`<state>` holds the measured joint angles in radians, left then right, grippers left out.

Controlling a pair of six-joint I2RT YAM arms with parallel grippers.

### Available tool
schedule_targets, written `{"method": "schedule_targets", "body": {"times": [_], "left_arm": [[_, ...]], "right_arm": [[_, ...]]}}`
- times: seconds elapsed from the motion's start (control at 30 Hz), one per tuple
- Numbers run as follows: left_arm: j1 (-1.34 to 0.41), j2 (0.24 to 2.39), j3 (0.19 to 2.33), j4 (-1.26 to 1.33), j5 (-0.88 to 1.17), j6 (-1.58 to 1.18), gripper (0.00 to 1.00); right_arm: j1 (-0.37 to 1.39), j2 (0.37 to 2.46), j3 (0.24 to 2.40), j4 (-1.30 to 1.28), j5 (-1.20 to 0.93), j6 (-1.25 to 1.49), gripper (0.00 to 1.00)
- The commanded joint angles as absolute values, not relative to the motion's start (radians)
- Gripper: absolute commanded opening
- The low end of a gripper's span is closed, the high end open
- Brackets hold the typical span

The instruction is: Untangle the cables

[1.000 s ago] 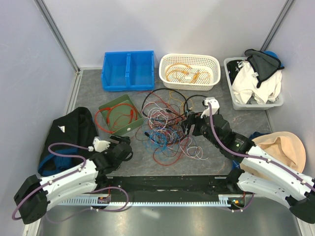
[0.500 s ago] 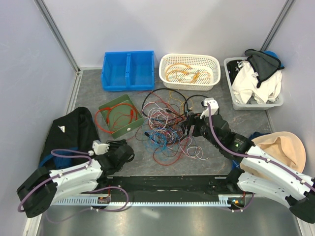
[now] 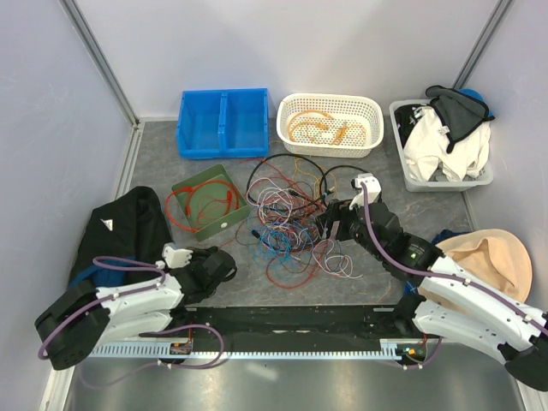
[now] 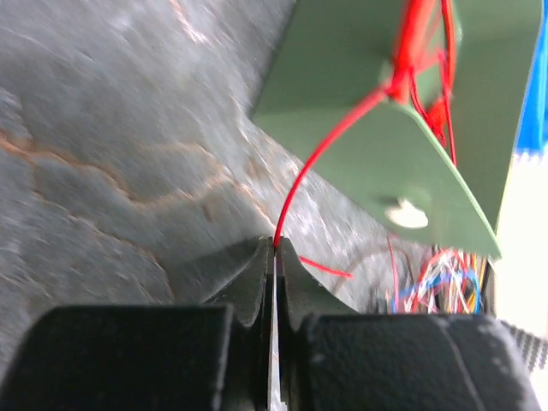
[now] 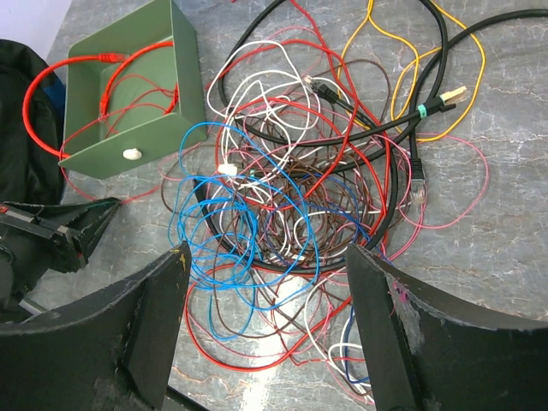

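Far to the left, a black bag (image 3: 124,227) lies on the grey table (image 3: 360,287). Next to it, the left gripper (image 4: 275,248) is down low near the table. Its two fingers are squeezed tight on a thin red wire (image 4: 317,158). The wire goes up from the fingers to the corner of a green box (image 5: 145,141), where more red wire sits in loops. Some of those loops hang out over the side of the box. Behind the green box, at the back of the table, there is a blue bin (image 3: 223,147) with two parts. To the right of the green box, in the middle of the table, lie the cables (image 5: 282,205), all mixed up in one big messy pile of red, blue, white, black, yellow and pink. Behind the pile stands a white basket (image 3: 330,100) with some orange cables (image 3: 317,127) in it. The right gripper (image 5: 267,253) hangs over the right side of the pile. Its fingers are spread wide apart and hold nothing. At the back right, a grey bin (image 3: 396,113) is full of white and black clothes (image 3: 441,141). Far to the right, near the front, there is a tan hat (image 3: 488,257).
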<state>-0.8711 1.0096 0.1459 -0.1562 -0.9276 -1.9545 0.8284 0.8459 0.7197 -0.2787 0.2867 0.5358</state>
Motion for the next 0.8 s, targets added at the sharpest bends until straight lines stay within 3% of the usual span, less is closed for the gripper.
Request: {"method": "schedule_targets", "body": {"times": [0.0, 0.17, 0.47, 0.77], "left_arm": [[-0.881, 0.866, 0.208, -0.156, -0.869, -1.674, 0.02], [-0.882, 0.669, 0.387, -0.23, -0.813, -1.353, 0.02], [-0.861, 0.833, 0.724, -0.471, -0.845, -1.192, 0.02], [-0.497, 1.097, 0.859, -0.511, -0.549, -1.109, 0.02]], "right_arm": [[0.83, 0.813, 0.712, -0.273, 0.302, 0.538, 0.81], [0.83, 0.819, 0.716, -0.273, 0.302, 0.538, 0.8], [0.83, 0.821, 0.715, -0.258, 0.285, 0.552, 0.8], [0.83, 0.772, 0.712, -0.297, 0.31, 0.549, 0.8]]}}
